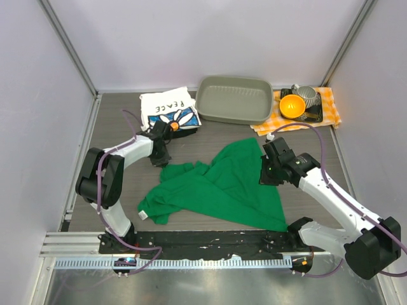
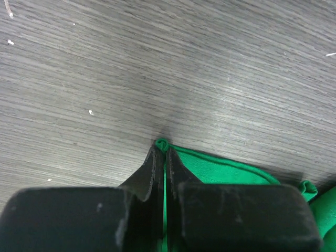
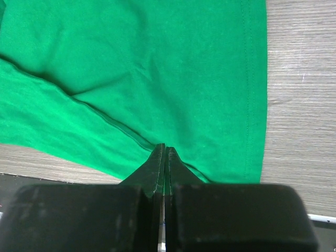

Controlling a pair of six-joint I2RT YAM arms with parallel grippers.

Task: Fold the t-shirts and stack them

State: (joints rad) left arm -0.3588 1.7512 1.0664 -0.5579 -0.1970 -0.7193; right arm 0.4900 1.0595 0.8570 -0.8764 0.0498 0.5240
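Note:
The bright green t-shirt (image 1: 222, 187) lies rumpled in the middle of the table. My left gripper (image 1: 160, 159) is at its far left corner; in the left wrist view the gripper (image 2: 165, 149) is shut on a pinch of green cloth (image 2: 231, 173), with a green strip between the fingers. My right gripper (image 1: 267, 176) is at the shirt's right edge; in the right wrist view it (image 3: 165, 149) is shut on nothing, above the green cloth (image 3: 157, 68). The white "PEACE" t-shirt (image 1: 168, 109) lies folded at the back left.
A grey tray (image 1: 232, 114) stands at the back centre. The orange-and-white checked cloth (image 1: 329, 105) at the back right carries an orange bowl (image 1: 292, 106) and a metal cup (image 1: 307, 95). A black strip (image 1: 210, 240) runs along the near edge.

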